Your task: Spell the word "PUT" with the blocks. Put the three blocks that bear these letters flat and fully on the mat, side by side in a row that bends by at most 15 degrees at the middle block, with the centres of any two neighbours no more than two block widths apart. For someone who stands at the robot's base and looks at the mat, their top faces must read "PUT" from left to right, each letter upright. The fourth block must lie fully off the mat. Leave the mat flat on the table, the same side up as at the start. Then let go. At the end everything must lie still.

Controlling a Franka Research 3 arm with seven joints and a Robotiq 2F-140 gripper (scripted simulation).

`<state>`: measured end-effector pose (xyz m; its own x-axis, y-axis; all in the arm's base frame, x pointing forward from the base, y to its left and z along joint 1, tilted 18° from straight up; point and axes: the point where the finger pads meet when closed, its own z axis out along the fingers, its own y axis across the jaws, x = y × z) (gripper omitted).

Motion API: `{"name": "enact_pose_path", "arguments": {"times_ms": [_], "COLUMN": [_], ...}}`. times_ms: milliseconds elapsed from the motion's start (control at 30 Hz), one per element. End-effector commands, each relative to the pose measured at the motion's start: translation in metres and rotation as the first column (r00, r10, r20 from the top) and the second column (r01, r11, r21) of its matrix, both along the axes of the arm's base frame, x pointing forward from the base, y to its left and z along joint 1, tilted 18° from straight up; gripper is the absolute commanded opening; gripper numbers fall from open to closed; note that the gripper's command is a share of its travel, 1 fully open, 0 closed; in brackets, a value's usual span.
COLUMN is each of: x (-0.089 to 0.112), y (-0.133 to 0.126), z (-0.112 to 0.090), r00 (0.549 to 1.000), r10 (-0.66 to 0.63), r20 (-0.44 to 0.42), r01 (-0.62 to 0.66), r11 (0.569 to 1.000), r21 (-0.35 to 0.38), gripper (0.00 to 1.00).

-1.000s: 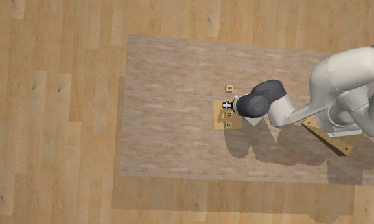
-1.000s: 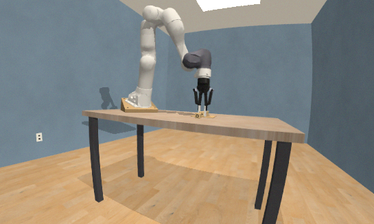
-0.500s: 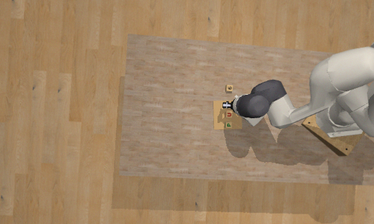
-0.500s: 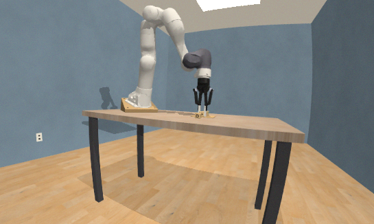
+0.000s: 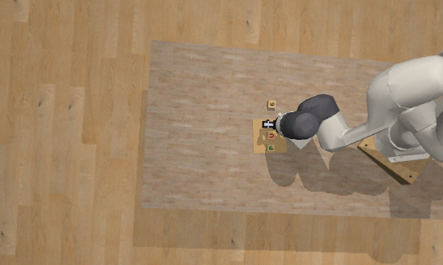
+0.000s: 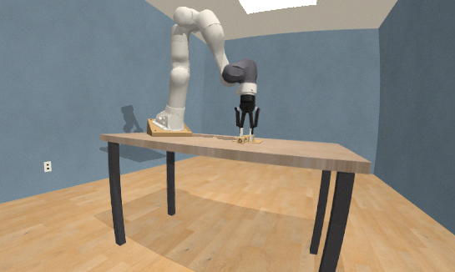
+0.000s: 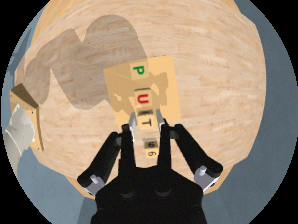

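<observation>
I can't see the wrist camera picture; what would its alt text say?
A black two-fingered robot hand, fingers slightly parted, straddles a small tan T block on a tan square mat. Beyond it in a row lie a red U block and a green P block.

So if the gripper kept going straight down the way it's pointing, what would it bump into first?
Most likely the T block, which sits right between the fingers of the gripper on the mat. The fingers themselves might slide past its sides and reach the mat.
</observation>
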<state>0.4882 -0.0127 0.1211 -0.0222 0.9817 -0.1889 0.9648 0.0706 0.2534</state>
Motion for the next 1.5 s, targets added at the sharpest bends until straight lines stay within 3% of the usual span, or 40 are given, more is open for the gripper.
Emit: {"name": "enact_pose_path", "arguments": {"times_ms": [0, 433, 867, 1300, 1333, 1467], "x": [-0.001, -0.002, -0.017, -0.024, -0.024, -0.024], "y": [-0.001, 0.000, 0.011, 0.015, 0.015, 0.015], "z": [-0.001, 0.003, 0.059, 0.084, 0.084, 0.084], "r00": [1.000, 1.000, 1.000, 1.000, 1.000, 1.000], "r10": [0.002, 0.002, 0.002, 0.002, 0.002, 0.002], "r20": [-0.001, -0.001, -0.001, -0.001, -0.001, -0.001], "r01": [-0.002, -0.002, -0.002, -0.002, -0.002, -0.002], "r11": [1.000, 1.000, 1.000, 1.000, 1.000, 1.000], "r21": [-0.001, -0.001, -0.001, -0.001, -0.001, -0.001], "gripper": [0.28, 0.28, 0.28, 0.28, 1.00, 1.00]}}
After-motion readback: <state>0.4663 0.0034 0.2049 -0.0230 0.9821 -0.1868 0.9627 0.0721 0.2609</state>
